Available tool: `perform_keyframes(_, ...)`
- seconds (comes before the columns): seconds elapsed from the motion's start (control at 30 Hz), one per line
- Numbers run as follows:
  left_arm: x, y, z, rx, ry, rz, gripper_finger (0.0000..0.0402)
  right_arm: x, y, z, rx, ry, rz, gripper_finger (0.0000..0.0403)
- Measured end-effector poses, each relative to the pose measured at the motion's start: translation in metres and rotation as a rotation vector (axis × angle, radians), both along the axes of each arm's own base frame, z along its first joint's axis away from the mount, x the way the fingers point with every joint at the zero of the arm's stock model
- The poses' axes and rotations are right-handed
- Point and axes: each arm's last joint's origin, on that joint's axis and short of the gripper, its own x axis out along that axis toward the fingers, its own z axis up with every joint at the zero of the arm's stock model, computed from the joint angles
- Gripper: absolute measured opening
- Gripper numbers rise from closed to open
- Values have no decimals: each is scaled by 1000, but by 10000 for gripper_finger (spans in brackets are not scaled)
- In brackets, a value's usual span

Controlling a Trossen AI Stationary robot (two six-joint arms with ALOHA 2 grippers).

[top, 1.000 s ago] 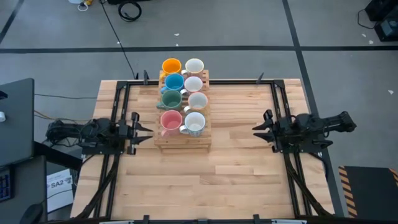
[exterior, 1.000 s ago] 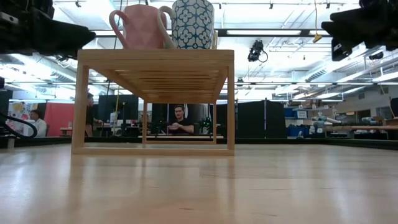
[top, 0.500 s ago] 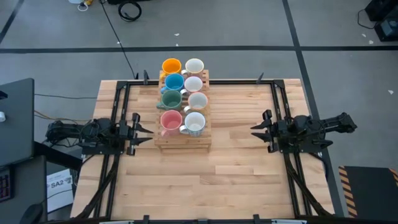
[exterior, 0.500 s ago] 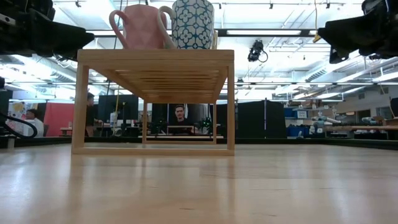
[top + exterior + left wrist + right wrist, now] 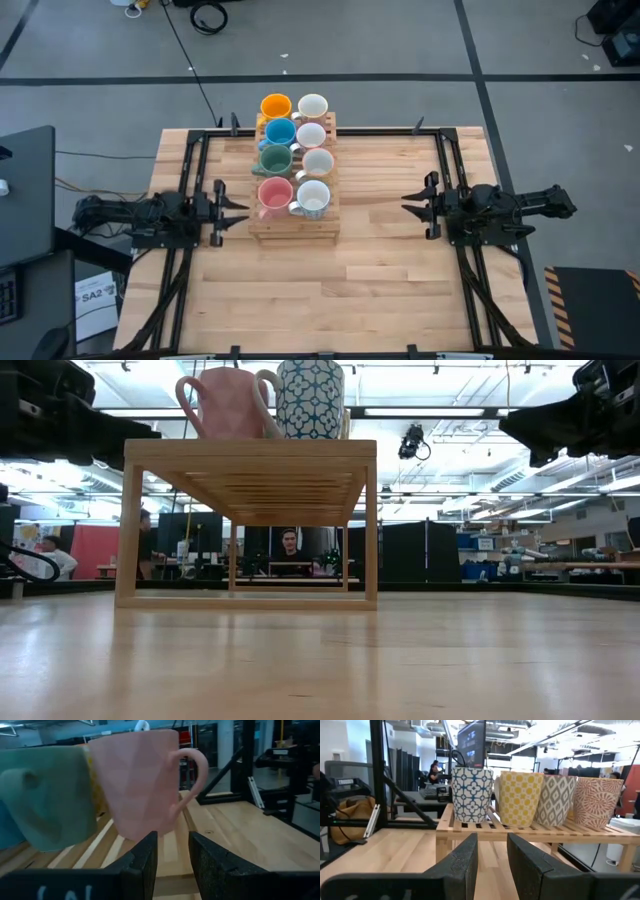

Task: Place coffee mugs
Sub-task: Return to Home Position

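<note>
High view: eight coffee mugs (image 5: pixel 275 158) are set on shelf (image 5: pixel 293 231), two rows. Left gripper (image 5: pixel 232 212) & right gripper (image 5: pixel 410 205) flank it, both slightly parted, empty. Homing judged in hand; arms to be parked next, clear of shelf.

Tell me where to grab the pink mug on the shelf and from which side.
Grip the pink mug by its wall at the rim on its left side, one finger inside, coming down from above with the left gripper, which sits open beside it. The green mug and a patterned mug crowd its far and right sides; the handle juts toward the near edge of the table.
</note>
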Motion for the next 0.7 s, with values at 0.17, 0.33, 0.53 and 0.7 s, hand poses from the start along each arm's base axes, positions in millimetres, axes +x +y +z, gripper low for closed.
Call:
perform_keyframes(0.17,0,3,0,3,-4,33,117,0,0,-1,-1,6,0,110)
perform_keyframes(0.33,0,7,0,3,4,76,117,0,0,-1,-1,11,-4,110)
perform_keyframes(0.53,0,10,-2,-6,16,97,117,0,-1,-1,2,11,-22,110)
perform_keyframes(0.7,0,10,-2,-8,20,97,117,0,-1,-1,2,11,-22,110)
